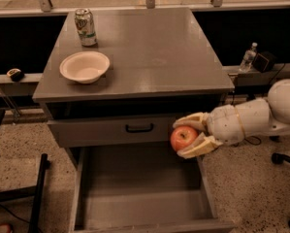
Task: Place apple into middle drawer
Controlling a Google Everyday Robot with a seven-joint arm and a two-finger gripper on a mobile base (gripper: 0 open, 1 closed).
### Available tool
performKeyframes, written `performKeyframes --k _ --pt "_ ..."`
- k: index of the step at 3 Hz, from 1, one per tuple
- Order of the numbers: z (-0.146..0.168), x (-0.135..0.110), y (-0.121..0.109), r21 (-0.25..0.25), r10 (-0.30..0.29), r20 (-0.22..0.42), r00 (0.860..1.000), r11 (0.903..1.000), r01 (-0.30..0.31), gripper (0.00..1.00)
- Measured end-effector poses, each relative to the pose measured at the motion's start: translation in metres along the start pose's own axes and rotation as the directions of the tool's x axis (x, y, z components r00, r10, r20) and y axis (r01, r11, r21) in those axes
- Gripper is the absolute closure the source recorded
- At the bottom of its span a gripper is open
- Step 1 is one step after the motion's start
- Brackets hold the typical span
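The red apple (183, 138) with yellowish patches sits between the cream fingers of my gripper (190, 137), which is shut on it. The gripper reaches in from the right and holds the apple above the right rear corner of the middle drawer (139, 198), just in front of the closed drawer front with the black handle (139, 128). The middle drawer is pulled out wide, and its bare grey floor shows. My white arm (261, 115) extends from the right edge.
A white bowl (85, 66) and a soda can (86, 27) stand on the grey cabinet top (149, 52) at the left. A water bottle (248, 57) stands at the back right. A black frame (38, 193) stands on the floor at the left.
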State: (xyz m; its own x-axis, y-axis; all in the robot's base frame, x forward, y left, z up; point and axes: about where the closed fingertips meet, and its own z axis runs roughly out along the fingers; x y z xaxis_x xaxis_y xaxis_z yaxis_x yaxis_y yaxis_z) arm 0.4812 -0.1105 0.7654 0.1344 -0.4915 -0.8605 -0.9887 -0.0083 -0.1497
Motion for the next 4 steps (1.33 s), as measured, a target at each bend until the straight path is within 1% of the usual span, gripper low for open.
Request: performKeyframes --k 1,2,3,4 --pt "0.036 0.078 0.013 0.056 0.078 -0.003 0.997 0.9954 -0.078 1.00" --pt "0.061 0.137 0.026 0.096 0.135 0.006 0.991 0.9863 -0.134 1.00" --pt "0.067 0.146 0.029 0.095 0.146 0.015 0.989 0.9846 -0.147 1.00" --pt "0.084 0.149 0.025 0.067 0.144 0.052 0.988 0.9868 -0.147 1.00"
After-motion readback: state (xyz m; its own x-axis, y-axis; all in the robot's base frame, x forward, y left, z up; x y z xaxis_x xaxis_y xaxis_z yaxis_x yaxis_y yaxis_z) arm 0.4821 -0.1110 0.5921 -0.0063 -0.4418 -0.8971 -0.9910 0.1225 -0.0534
